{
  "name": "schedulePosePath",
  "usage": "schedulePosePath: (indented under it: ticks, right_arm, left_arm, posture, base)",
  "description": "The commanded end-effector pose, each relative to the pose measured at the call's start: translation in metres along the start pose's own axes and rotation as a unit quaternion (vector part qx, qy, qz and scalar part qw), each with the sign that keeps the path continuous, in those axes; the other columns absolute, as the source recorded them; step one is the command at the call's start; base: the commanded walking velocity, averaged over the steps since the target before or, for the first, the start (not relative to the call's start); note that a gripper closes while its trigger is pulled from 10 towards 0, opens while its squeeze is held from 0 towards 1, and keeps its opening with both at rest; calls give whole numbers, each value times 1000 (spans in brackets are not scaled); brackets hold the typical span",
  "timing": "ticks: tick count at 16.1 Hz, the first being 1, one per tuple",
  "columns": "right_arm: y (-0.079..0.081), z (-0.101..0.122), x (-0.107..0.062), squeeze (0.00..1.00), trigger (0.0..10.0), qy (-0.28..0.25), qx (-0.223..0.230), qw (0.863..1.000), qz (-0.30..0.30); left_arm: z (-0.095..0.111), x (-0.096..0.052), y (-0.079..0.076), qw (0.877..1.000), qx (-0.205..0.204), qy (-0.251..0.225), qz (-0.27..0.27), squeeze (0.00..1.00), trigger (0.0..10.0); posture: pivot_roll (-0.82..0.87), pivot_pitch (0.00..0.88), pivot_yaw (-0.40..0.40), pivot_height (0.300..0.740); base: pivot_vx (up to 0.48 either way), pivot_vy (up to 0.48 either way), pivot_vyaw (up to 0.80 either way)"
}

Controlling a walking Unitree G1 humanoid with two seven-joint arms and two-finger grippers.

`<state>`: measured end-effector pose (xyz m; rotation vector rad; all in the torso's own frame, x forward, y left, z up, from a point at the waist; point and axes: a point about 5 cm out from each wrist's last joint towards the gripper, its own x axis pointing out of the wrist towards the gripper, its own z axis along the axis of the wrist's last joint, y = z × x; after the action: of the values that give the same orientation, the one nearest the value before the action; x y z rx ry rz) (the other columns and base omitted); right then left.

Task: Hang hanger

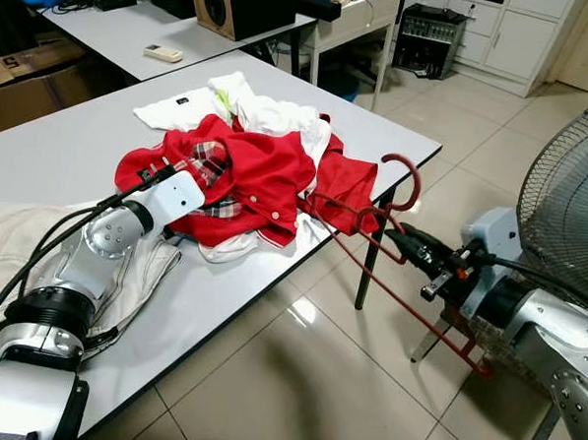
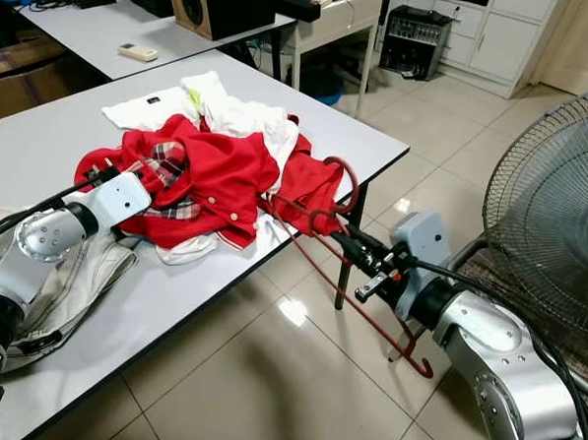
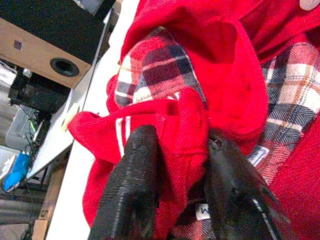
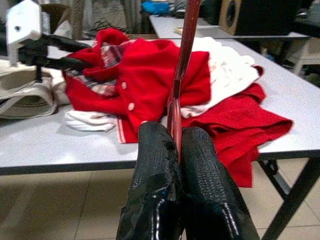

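Hanger (image 1: 374, 237) pinched in my right end effector (image 1: 411, 243), off the surface's near edge, hook up.
It's stiff, thin, light; I'm gripping the wire firmly. Left end effector (image 3: 175, 165) clenches the soft red jacket (image 1: 242, 173) collar mid-surface.

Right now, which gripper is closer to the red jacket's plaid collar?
Left. The left gripper is shut on the red jacket beside its plaid collar; the right gripper holds the red hanger past the table edge.

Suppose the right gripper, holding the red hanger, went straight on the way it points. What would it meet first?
Probably the red jacket piled on the table. The right gripper, shut on the red hanger, points over the table edge at it; depth is uncertain.
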<state>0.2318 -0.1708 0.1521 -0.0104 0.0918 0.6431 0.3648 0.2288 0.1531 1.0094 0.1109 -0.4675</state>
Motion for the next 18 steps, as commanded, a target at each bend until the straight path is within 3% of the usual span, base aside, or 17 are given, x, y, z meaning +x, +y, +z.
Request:
schedulePosePath:
  ticks: [1,3,5,8,10,13,15,17,18]
  right_arm:
    - [6,3,-2,0,10000,1,-1,1000,27]
    - [14,7,-5,0,10000,-1,10,998,69]
    - [23,18,-5,0,10000,-32,52,992,110]
    - [33,17,6,0,10000,-31,62,989,128]
    - [40,13,12,0,10000,0,34,990,140]
    - [34,11,10,0,10000,118,-96,979,135]
    - [-7,24,-1,0,10000,163,-160,973,27]
    - [-24,45,-14,0,10000,140,-177,974,-7]
    - [-16,62,-18,0,10000,82,-166,982,25]
  left_arm:
    - [6,3,9,1000,-10,-7,8,0,0]
    - [9,4,15,998,-63,-16,25,0,0]
    - [18,7,24,986,-154,-44,51,0,0]
    - [32,8,40,968,-223,-81,75,0,0]
    - [41,5,50,968,-217,-99,73,0,0]
    - [46,0,64,969,-210,-102,84,0,0]
    - [48,-5,77,971,-198,-94,96,0,0]
    - [55,-7,90,966,-207,-105,115,0,0]
    - [62,-6,95,962,-218,-118,113,0,0]
  posture:
    - [-150,0,-7,740]
    - [-145,0,-9,740]
    - [-140,0,-7,740]
    - [-129,0,1,740]
    - [-102,0,6,740]
    - [-79,0,27,740]
    - [-82,0,44,740]
    - [-89,0,56,740]
    - [-89,0,56,740]
  base:
    - [0,0,0]
    - [0,0,0]
    - [0,0,0]
    - [0,0,0]
    - [0,0,0]
    - [0,0,0]
    - [0,0,0]
    - [0,0,0]
    - [0,0,0]
